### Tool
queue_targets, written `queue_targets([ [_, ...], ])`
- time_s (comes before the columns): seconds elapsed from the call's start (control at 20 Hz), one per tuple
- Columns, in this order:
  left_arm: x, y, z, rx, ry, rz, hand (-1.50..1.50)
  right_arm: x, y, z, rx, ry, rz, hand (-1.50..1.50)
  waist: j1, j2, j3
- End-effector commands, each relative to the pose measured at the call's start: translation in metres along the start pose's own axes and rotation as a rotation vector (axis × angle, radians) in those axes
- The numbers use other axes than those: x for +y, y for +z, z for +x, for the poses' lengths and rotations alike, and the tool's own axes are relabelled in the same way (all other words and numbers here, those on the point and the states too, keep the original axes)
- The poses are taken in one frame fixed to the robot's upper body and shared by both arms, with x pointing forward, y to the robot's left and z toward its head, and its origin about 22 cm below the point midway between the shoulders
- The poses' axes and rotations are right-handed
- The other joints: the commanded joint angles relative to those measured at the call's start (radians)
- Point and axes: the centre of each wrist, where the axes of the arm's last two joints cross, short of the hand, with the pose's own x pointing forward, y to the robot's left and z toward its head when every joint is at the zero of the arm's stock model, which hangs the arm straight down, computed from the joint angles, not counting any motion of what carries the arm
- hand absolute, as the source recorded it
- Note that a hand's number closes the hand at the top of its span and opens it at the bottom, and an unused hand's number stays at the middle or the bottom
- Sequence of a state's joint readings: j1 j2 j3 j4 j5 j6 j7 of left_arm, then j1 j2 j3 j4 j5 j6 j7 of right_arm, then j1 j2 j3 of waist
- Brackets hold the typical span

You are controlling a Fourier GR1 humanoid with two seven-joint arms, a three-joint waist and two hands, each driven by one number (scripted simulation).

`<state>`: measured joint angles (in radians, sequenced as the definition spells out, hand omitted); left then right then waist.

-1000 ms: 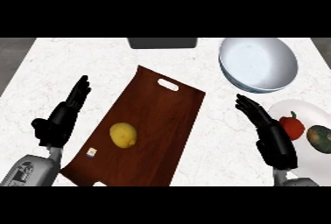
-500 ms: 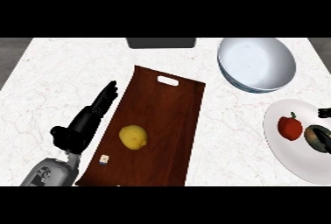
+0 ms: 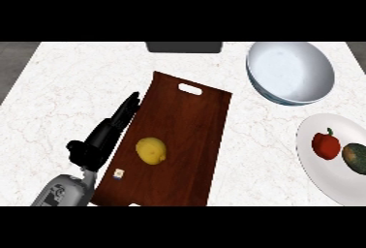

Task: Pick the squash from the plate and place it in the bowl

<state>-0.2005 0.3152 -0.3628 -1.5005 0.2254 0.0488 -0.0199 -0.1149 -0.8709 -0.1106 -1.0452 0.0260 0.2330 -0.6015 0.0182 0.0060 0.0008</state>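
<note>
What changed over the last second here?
The right hand has left the view. The left hand, open, shifted right to the cutting board's left edge. Nothing gripped. The squash and pepper on the plate and the bowl stayed put; the lemon shifted right with the board.

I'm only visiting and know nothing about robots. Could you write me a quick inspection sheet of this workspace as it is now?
Surface: white marble counter.
Job's things: squash lies on the plate at the right edge, beside a red pepper; bowl behind the plate, nothing in it.
Clutter: wooden board carrying a lemon; dark object at the far edge.
Hands: left hand open, along the board's left edge; right hand not in view.
Cables: nothing seen.
Surroundings: grey area past the counter's far left corner.
</note>
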Motion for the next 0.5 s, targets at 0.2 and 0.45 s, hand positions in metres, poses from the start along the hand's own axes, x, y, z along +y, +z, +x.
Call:
queue_targets([
  [0.2, -0.018, 0.000, 0.007, -0.001, 0.003, -0.042, 0.00, -0.058, -0.009, 0.036, 0.301, 0.402, 0.454, -1.50, 0.023, -0.001, -0.003],
  [0.45, -0.006, -0.003, 0.013, -0.002, 0.004, -0.013, 0.00, -0.055, -0.039, 0.071, 0.388, 0.428, 0.643, -1.50, 0.003, -0.005, -0.003],
])
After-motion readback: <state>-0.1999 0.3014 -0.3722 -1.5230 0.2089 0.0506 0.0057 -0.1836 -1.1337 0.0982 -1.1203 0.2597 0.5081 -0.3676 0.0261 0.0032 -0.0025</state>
